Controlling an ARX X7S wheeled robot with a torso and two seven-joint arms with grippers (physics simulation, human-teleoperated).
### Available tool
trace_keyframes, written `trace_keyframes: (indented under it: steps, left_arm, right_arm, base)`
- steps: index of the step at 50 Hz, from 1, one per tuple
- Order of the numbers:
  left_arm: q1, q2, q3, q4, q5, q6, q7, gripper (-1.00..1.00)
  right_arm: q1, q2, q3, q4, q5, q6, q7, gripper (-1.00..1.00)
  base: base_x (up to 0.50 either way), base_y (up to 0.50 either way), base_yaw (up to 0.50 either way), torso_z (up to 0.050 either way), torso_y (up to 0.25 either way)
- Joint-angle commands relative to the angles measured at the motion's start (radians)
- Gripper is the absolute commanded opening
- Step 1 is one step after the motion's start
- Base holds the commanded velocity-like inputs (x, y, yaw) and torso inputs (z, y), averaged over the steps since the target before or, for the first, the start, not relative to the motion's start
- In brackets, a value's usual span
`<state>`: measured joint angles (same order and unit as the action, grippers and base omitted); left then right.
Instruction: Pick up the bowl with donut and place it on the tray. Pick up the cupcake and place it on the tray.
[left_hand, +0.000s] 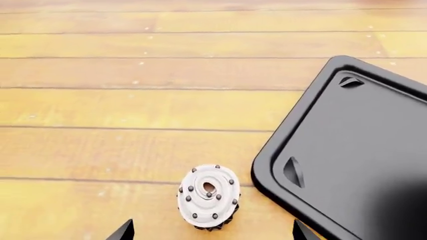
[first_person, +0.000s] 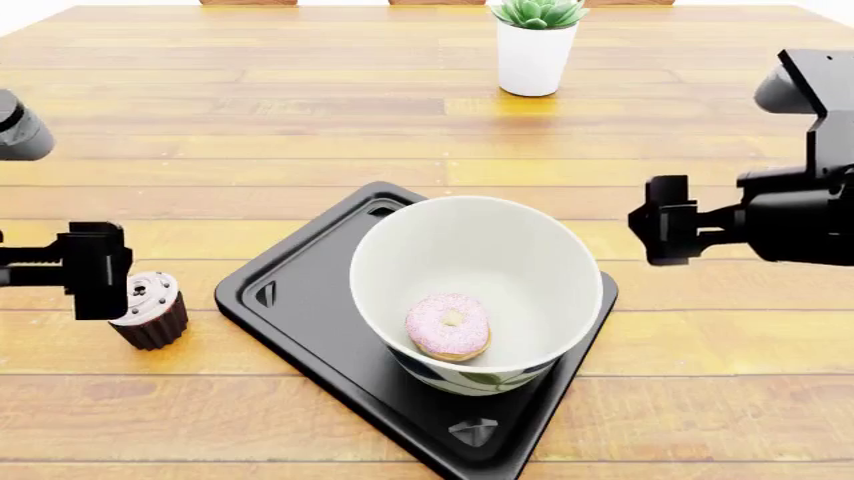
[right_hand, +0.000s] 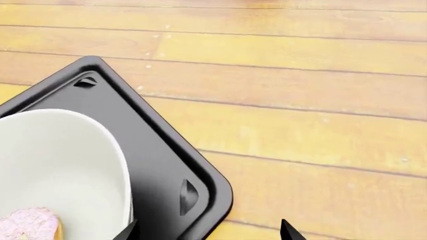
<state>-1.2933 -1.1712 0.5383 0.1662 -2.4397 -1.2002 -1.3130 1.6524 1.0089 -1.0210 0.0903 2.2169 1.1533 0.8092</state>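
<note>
Sitting on the black tray (first_person: 287, 300), the bowl (first_person: 475, 290) cradles the donut (first_person: 449, 326). Just beside the tray, on the wooden table (first_person: 267, 130), stands the cupcake (first_person: 151, 310); the left gripper (first_person: 91, 270) hovers over it, jaws spread, empty. Right gripper (first_person: 663, 220) hangs open, clear of the bowl. Farther back, a potted plant (first_person: 535, 42).

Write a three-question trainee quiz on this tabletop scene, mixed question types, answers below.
1. True or false: the bowl sits on the tray.
2. Multiple choice: the donut lies A) on the table, B) inside the bowl, C) beside the plant pot.
3. Fill in: the cupcake stands on the wooden ____, near the left gripper.

Key: 1 true; 2 B; 3 table.
</note>
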Motion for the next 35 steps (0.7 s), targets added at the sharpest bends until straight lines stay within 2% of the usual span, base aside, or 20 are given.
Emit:
trace_keyframes:
  steps: [1,12,22,35]
  left_arm:
    - [0.078,0.008,-0.037,-0.004,0.131,0.007,0.090,1.00]
    - [0.104,0.035,-0.037,-0.014,0.192,-0.001,0.139,1.00]
    - [0.127,0.017,-0.051,-0.003,0.213,0.011,0.159,1.00]
    - [0.181,0.051,-0.065,-0.025,0.357,0.029,0.247,1.00]
  right_arm:
    - [-0.008,0.001,-0.002,-0.007,-0.009,-0.004,-0.005,1.00]
    - [-0.017,0.005,-0.002,-0.010,-0.026,-0.006,-0.018,1.00]
    - [-0.022,0.013,-0.002,-0.018,-0.029,-0.008,-0.018,1.00]
    - [-0.034,0.013,-0.008,-0.019,-0.043,-0.010,-0.023,1.00]
  base:
    - [0.00,0.00,0.00,0.000,0.000]
    - [0.00,0.00,0.00,0.000,0.000]
    - [0.00,0.00,0.00,0.000,0.000]
    - [0.00,0.00,0.00,0.000,0.000]
